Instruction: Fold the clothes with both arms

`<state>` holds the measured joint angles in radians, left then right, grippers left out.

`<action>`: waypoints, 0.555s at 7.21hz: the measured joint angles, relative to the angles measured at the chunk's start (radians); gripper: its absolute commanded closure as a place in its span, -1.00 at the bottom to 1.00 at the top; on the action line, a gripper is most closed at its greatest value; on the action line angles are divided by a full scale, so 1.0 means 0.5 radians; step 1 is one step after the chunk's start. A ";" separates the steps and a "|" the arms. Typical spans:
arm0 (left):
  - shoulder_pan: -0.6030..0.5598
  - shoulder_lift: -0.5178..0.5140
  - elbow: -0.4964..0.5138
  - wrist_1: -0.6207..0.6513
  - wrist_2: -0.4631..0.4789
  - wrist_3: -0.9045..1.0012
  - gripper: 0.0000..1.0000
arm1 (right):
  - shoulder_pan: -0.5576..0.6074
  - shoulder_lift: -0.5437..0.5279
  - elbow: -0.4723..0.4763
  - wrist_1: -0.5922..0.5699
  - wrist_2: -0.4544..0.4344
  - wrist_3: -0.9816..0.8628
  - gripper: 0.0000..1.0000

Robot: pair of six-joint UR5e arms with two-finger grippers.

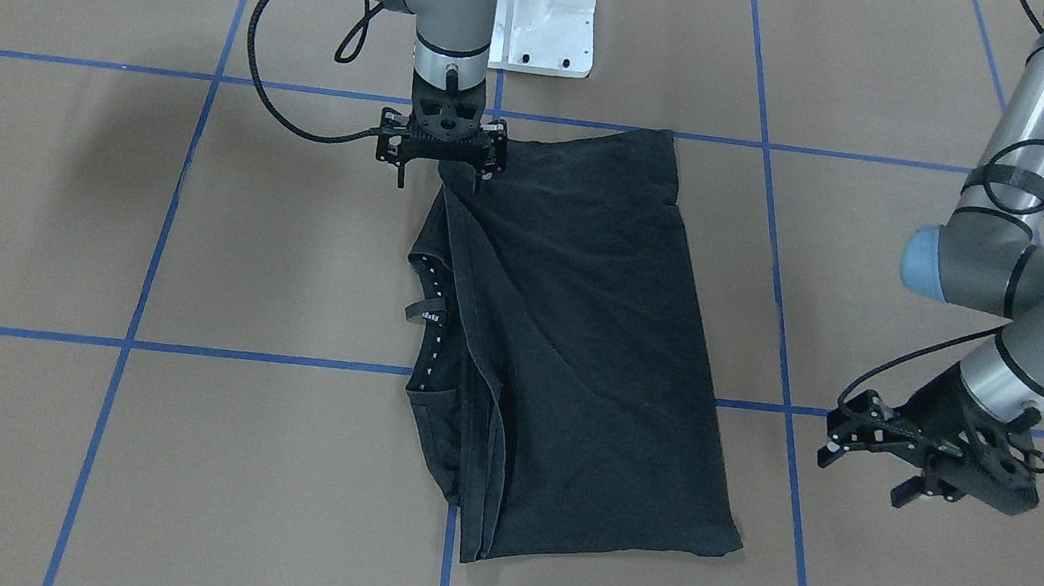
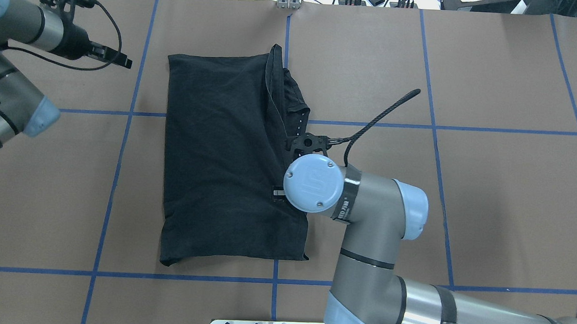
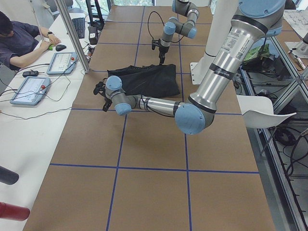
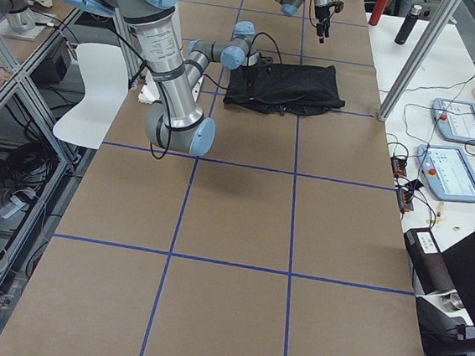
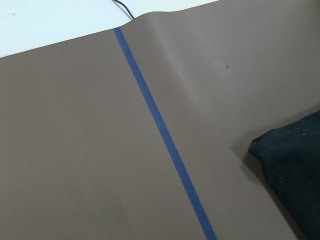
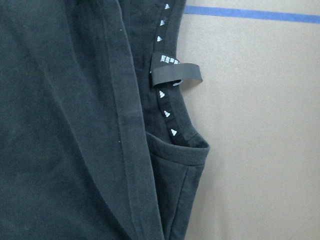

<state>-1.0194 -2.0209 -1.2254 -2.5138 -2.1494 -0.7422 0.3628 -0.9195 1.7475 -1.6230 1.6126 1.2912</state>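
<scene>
Axis: the folded T-shirt (image 2: pixel 220 169) forms a long rectangle. Its long axis runs from the robot's edge of the table (image 2: pixel 486 214) to the operators' edge, a little skewed against the blue tape lines (image 2: pixel 117 174).
Facing: the collar (image 6: pixel 175 140) opens toward the table's right end. It sits on that long side, in the half nearer the operators' edge.
Place: about midway between the two ends of the table, straight out from the white pedestal (image 1: pixel 547 24). The short side by the robot lies just short of a tape line.
Look: plain black cloth, lying flat with shallow creases. A folded-over layer ends in a stitched edge that runs lengthwise beside the collar.
Neck tape (image 6: pixel 165 107): black, with a row of small white triangles.
Loop label (image 6: pixel 176 73): a black tab curling off the collar, with white print just above it that is too small to read.
Band (image 2: pixel 346 206): a black strap on the right arm's wrist, with white lettering that is not legible.
Right gripper (image 1: pixel 439 183): points straight down over the shirt's long side toward the right end, in the half nearer the robot's edge. Its fingers are spread apart, and no cloth shows pinched between them. Whether the tips touch the fabric cannot be told.
Left gripper (image 1: pixel 861 479): off the shirt, over bare table beside the shirt's corner toward the left end and the operators' edge. Its fingers are parted and it carries nothing.
</scene>
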 measured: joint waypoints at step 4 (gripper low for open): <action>0.444 0.566 -0.910 0.002 0.150 -0.847 -1.00 | 0.013 -0.303 0.238 0.256 0.066 0.453 -0.99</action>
<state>-0.7976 -1.7380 -1.6801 -2.5127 -2.0741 -1.1655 0.3693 -1.0712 1.8664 -1.4952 1.6458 1.5177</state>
